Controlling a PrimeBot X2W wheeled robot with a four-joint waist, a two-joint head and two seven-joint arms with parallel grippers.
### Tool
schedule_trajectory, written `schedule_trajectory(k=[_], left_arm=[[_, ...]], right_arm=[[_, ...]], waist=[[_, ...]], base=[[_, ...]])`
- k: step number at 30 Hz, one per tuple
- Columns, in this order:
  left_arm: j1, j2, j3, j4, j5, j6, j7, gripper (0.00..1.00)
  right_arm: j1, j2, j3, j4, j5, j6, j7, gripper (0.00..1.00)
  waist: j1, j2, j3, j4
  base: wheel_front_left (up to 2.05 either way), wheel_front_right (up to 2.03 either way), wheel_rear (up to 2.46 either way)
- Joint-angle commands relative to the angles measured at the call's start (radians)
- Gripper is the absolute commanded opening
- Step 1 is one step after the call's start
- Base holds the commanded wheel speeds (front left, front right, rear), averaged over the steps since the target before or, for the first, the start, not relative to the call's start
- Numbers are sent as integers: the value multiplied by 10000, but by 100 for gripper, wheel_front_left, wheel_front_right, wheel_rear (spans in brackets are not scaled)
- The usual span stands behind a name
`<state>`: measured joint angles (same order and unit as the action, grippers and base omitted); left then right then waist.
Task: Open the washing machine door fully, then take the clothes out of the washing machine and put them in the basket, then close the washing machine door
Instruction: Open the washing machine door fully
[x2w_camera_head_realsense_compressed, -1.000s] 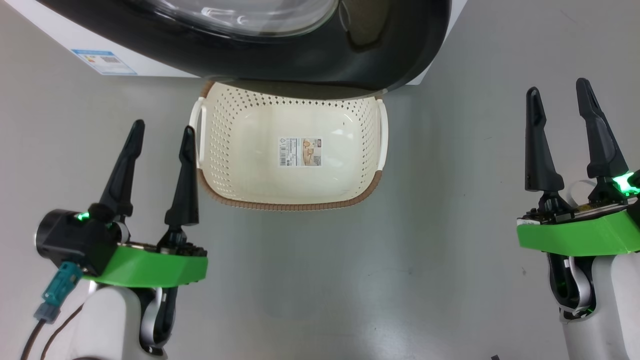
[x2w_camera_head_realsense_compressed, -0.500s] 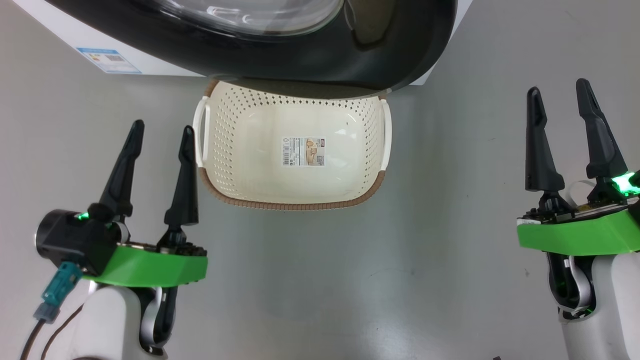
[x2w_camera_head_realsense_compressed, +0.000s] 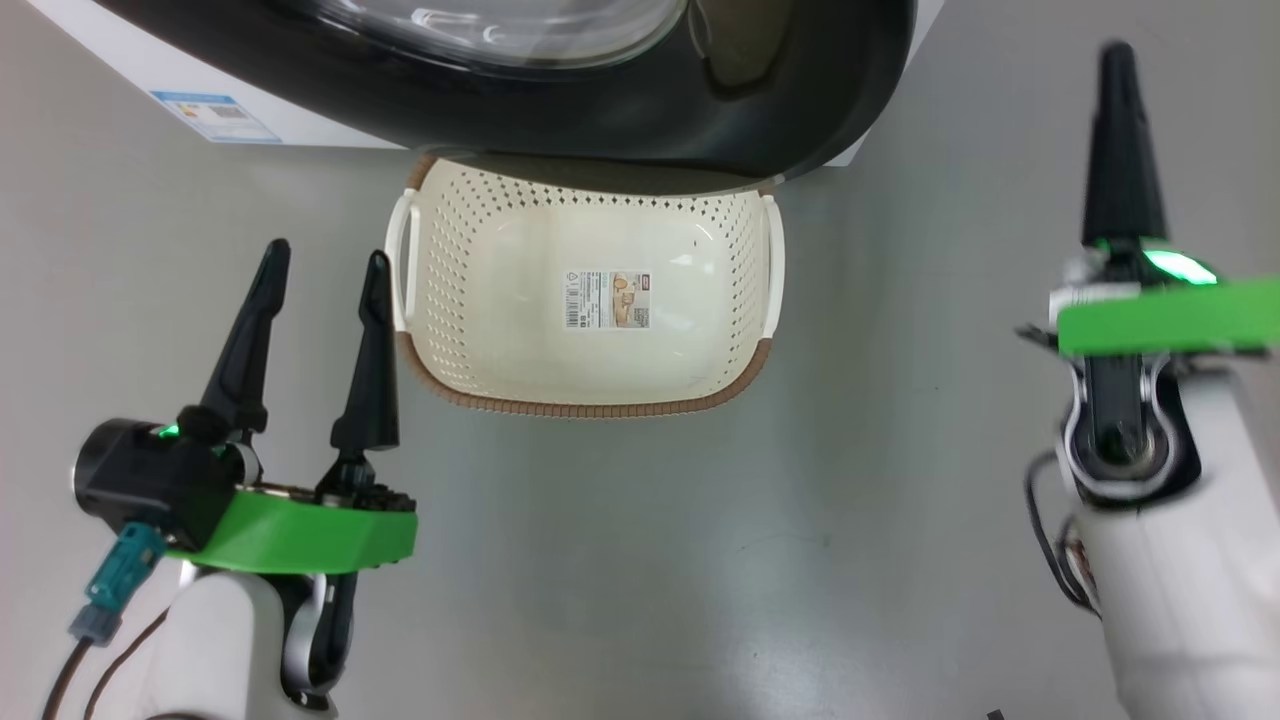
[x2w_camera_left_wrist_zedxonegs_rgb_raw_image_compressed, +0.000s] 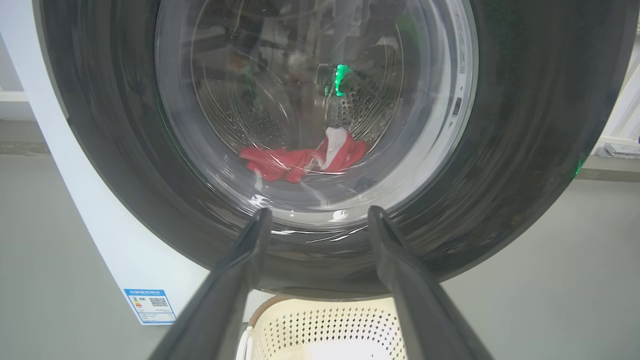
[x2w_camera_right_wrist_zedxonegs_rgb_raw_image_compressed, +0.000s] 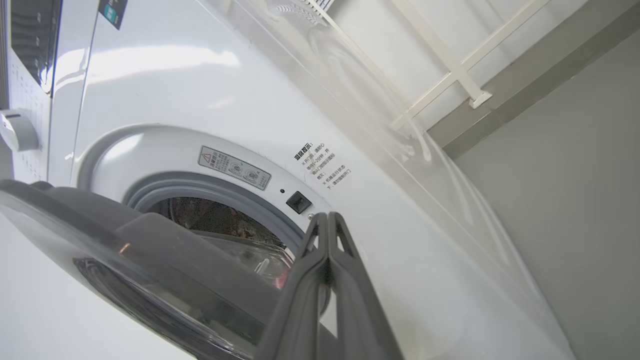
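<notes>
Grey floor (x2w_camera_head_realsense_compressed: 640, 560) all around. Largest on it, the washing machine (x2w_camera_right_wrist_zedxonegs_rgb_raw_image_compressed: 175, 85), white front toward the robot. Hung on that front, the washing machine door (x2w_camera_head_realsense_compressed: 780, 90): ajar, not swung wide, with grey seal (x2w_camera_right_wrist_zedxonegs_rgb_raw_image_compressed: 215, 182) and drum (x2w_camera_right_wrist_zedxonegs_rgb_raw_image_compressed: 200, 212) showing through the gap in the right wrist view. Probably the first step, with the door not yet opened fully.

On the floor just in front sits the basket (x2w_camera_head_realsense_compressed: 450, 300), far edge tucked beneath the door's black rim. Likely set there for a short drop from opening to basket. Nothing inside but a paper label (x2w_camera_head_realsense_compressed: 607, 300).

Low in the drum, seen through the glass (x2w_camera_left_wrist_zedxonegs_rgb_raw_image_compressed: 310, 100) from the left wrist: the clothes (x2w_camera_left_wrist_zedxonegs_rgb_raw_image_compressed: 280, 162), red with a white patch, untouched.

Left gripper (x2w_camera_head_realsense_compressed: 328, 252) held up at door height, fingers spread, empty, aimed at the glass. Looks parked, waiting its turn.

Right gripper (x2w_camera_head_realsense_compressed: 1118, 70) raised and reached forward on the right, wrist rolled edge-on, fingers pressed flat together on nothing. Pointed toward the latch socket (x2w_camera_right_wrist_zedxonegs_rgb_raw_image_compressed: 299, 202) on the machine's front, beside the door's free edge. Seemingly made into one thin blade to slip behind the door and push it wide.
</notes>
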<state>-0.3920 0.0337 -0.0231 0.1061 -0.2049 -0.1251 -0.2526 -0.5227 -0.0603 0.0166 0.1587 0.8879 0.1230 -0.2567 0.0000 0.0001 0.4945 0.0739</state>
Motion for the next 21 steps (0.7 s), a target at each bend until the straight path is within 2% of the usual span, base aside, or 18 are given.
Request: schedule_trajectory(k=[1, 5, 10, 17, 21], left_arm=[[4, 174, 295, -235, -72, -56, -92, 100], [14, 172, 307, -240, -88, -56, -92, 100], [-1, 170, 306, -240, -107, -56, -92, 100], [56, 168, 285, -224, -172, -56, -92, 100], [68, 167, 206, -230, -240, -56, -92, 100]], right_arm=[[-509, 42, 465, 18, 1392, 77, 131, 0], [-1642, -418, 561, 422, 4393, 77, 1705, 0], [-2857, -907, 500, 1173, 6975, 77, 4423, 0], [-4425, -1433, 945, 2672, 8785, 77, 7716, 0], [-5134, -1642, 1527, 3257, 8958, 77, 8799, 0]], waist=[[0, -1, 17, 19], [0, -1, 79, 61], [0, -1, 143, 138], [0, -1, 119, 193], [0, -1, 106, 227]], base=[[0, 0, 0], [0, 0, 0], [0, 0, 0], [0, 0, 0], [0, 0, 0]])
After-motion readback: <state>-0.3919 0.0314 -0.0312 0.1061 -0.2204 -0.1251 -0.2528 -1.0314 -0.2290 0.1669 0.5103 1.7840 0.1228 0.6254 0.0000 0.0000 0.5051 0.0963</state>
